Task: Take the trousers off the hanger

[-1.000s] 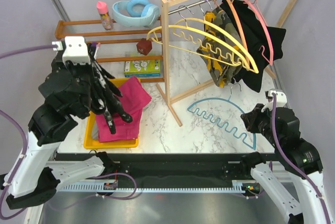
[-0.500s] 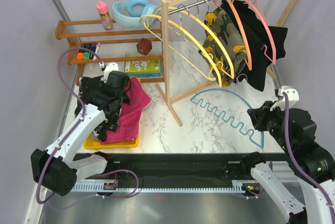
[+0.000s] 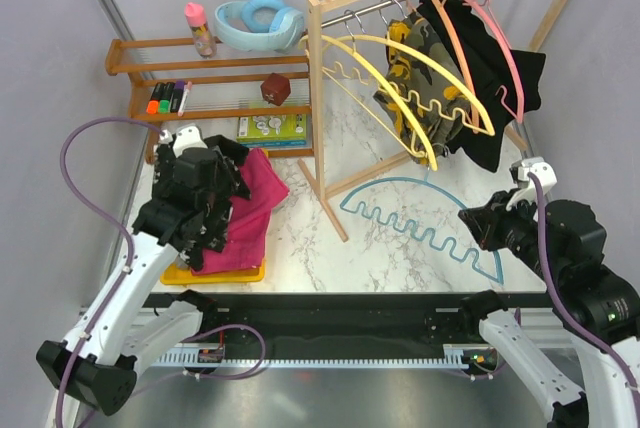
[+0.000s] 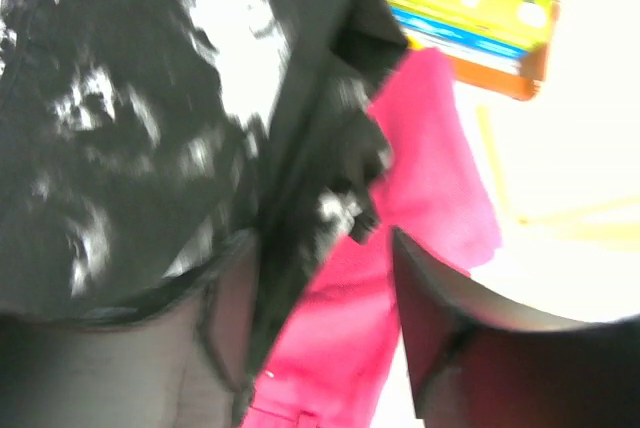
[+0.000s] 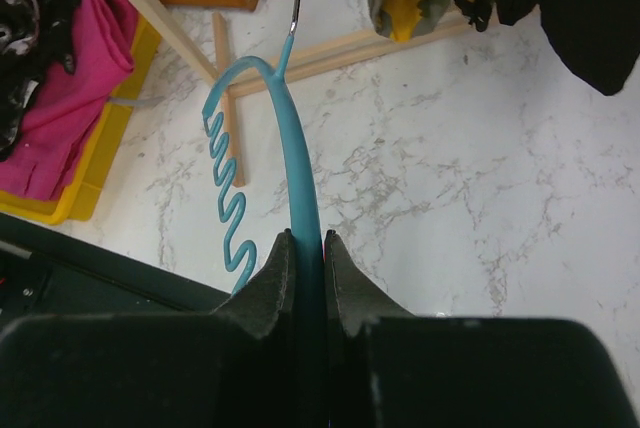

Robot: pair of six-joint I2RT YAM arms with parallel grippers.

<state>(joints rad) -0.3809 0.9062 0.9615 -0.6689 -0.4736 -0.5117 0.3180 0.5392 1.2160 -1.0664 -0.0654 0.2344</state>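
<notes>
In the top view, magenta trousers (image 3: 255,208) lie in a yellow tray (image 3: 215,273) with black white-speckled trousers (image 3: 212,231) heaped on their left side. My left gripper (image 3: 205,210) hovers low over that heap. The left wrist view shows the left gripper (image 4: 320,248) open, the speckled cloth (image 4: 150,128) draped against its left finger and magenta cloth (image 4: 420,178) showing in the gap. My right gripper (image 3: 492,228) (image 5: 307,238) is shut on a bare blue hanger (image 3: 420,223) (image 5: 290,138) above the table. Camouflage trousers (image 3: 415,78) and a plain black garment (image 3: 490,68) hang on the rail.
A wooden clothes rack (image 3: 318,98) with yellow hangers (image 3: 400,58) and pink hangers (image 3: 510,38) fills the back right. A wooden shelf (image 3: 215,78) at the back left carries markers, a pink bottle (image 3: 200,26), a blue ring (image 3: 260,18), a red cube and a green box (image 3: 272,128).
My left arm has come down from high up, carrying the speckled trousers onto the tray, and its jaws have opened. The right gripper shifted the blue hanger a little left. Yellow hangers sway.
</notes>
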